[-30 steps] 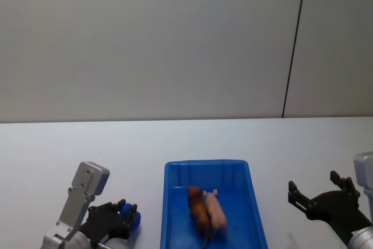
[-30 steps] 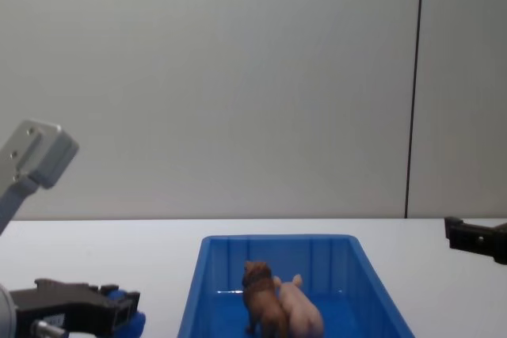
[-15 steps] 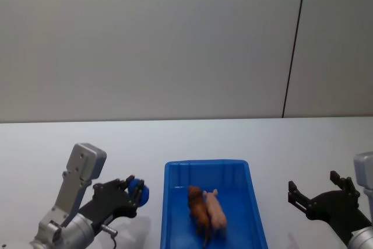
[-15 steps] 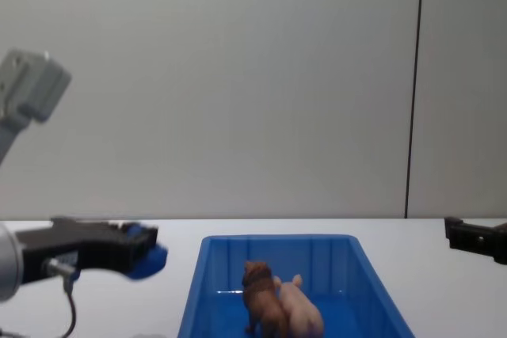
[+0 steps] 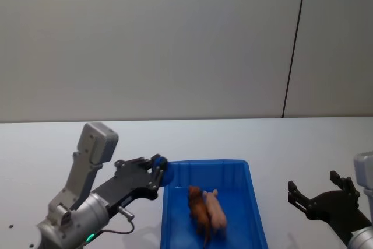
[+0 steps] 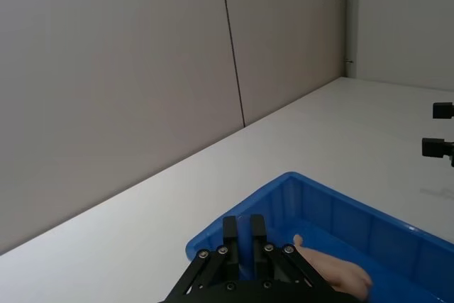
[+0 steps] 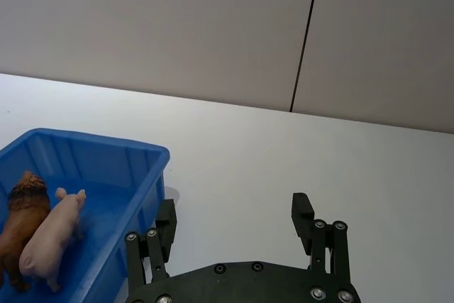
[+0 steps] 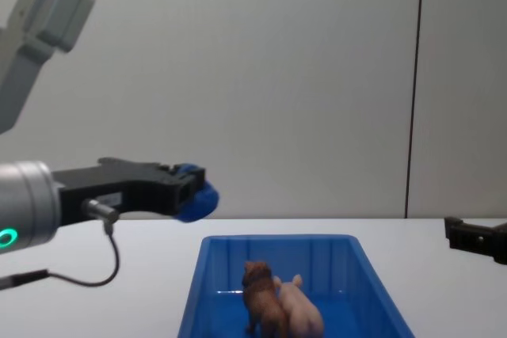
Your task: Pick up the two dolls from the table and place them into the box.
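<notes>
Two grippers, 1 box, 2 dolls, 1 table.

1. L side: left gripper is raised over the far-left corner of the box. In the chest view it hangs well above the rim, not touching it. Its 2 fingers sit close together with a narrow slit between them. A small blue lump sits at the tips and is pinched there. What the lump is: cannot tell. No doll in this gripper.

2. Centre: 1 blue box rests on the white table, long axis running away from the robot. Both dolls stand upright on the box floor, side by side and touching, heads toward the far wall.
   - Brown doll: on the L, near the middle of the box.
   - Pink pig doll: on the R, flank against the brown one.
   - Count in box: 2. Count on table: 0.

3. R side: right gripper hovers low over bare table, to the R of the box and apart from it. Its 2 fingers are spread wide and hold nothing. In the right wrist view the box's far-right corner and both dolls lie off to the side of this gripper.
</notes>
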`<state>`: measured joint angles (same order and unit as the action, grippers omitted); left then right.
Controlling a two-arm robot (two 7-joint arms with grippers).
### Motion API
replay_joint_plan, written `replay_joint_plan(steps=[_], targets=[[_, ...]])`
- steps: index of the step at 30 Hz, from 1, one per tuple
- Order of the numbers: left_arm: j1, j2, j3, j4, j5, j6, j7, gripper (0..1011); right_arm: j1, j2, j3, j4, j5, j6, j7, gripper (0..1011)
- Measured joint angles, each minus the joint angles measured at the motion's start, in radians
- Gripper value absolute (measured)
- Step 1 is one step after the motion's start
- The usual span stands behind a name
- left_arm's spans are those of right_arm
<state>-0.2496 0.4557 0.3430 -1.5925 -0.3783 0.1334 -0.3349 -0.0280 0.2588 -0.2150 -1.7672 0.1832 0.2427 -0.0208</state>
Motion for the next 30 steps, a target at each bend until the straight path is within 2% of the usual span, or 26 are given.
replay_joint_plan(steps=[6,19,30], targets=[[-0.037,-0.027,0.011,0.032,0.039,-0.006,-0.044,97,0.000,0.000,0.000,0.000,0.000,0.000,0.000,1001],[-0.147,-0.103,0.041,0.168,0.170,-0.026,-0.126,97,0.000,0.000,0.000,0.000,0.000,0.000,0.000,1001],[-0.201,-0.140,0.055,0.247,0.245,-0.034,-0.133,101,0.000,0.000,0.000,0.000,0.000,0.000,0.000,1001]])
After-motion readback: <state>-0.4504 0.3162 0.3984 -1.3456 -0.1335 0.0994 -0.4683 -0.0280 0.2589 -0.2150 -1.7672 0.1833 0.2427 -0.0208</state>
